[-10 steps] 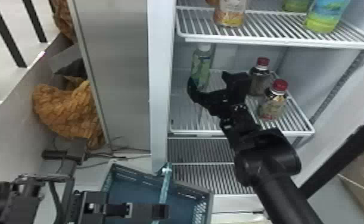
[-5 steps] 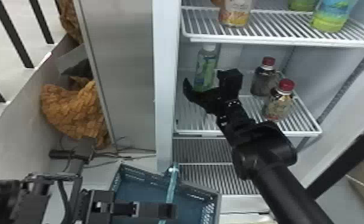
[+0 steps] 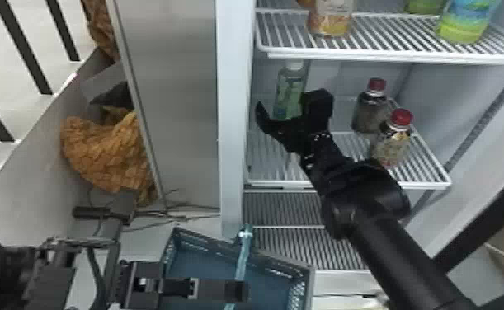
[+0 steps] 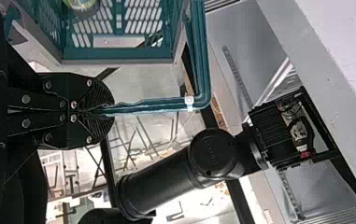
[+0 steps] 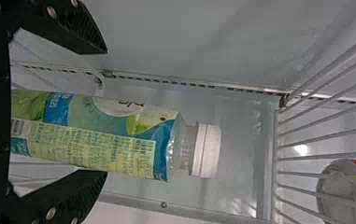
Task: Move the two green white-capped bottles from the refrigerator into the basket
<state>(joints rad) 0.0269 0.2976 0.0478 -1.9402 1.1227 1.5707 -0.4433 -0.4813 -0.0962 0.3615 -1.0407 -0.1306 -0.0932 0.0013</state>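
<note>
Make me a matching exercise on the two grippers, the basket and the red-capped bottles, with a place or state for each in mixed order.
Column one
1. Left gripper
2. Basket
3. Right gripper
4. Two red-capped bottles

Column two
A. Open, with a green white-capped bottle between its fingers
B. Standing on a shelf in the refrigerator
C. Shut on a teal handle
D. Low down, in front of the refrigerator

Right pairs: 1-C, 2-D, 3-A, 4-B
</note>
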